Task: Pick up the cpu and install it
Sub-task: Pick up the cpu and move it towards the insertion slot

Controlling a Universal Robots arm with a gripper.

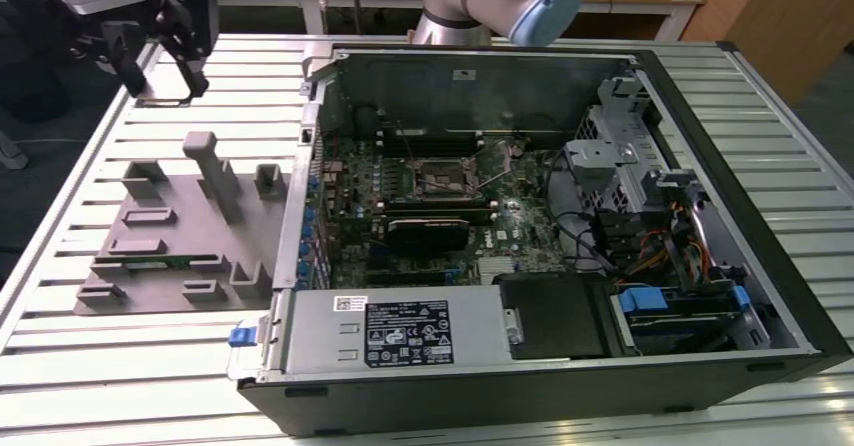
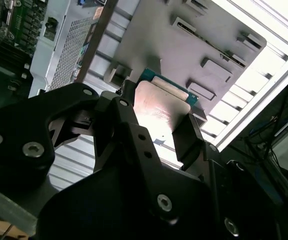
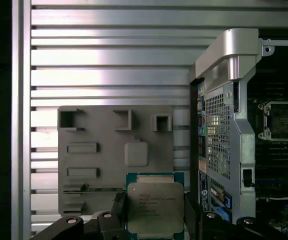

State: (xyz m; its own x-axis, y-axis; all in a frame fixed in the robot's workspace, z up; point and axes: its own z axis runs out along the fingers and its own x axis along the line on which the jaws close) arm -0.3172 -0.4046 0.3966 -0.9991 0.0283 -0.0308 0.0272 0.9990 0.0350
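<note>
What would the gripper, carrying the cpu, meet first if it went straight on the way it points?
Probably the grey fixture plate: in the first wrist view the gripper, shut on the cpu, points down over its edge. Depth is unclear, so the slatted table beside it is possible.

The cpu (image 3: 155, 207) sits between the jaws, above the table (image 3: 109, 65), near the case (image 3: 224, 125).

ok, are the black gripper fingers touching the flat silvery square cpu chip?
Touching. In the second wrist view the gripper has both fingers pressed against opposite edges of the cpu, with no gap on either side.
</note>
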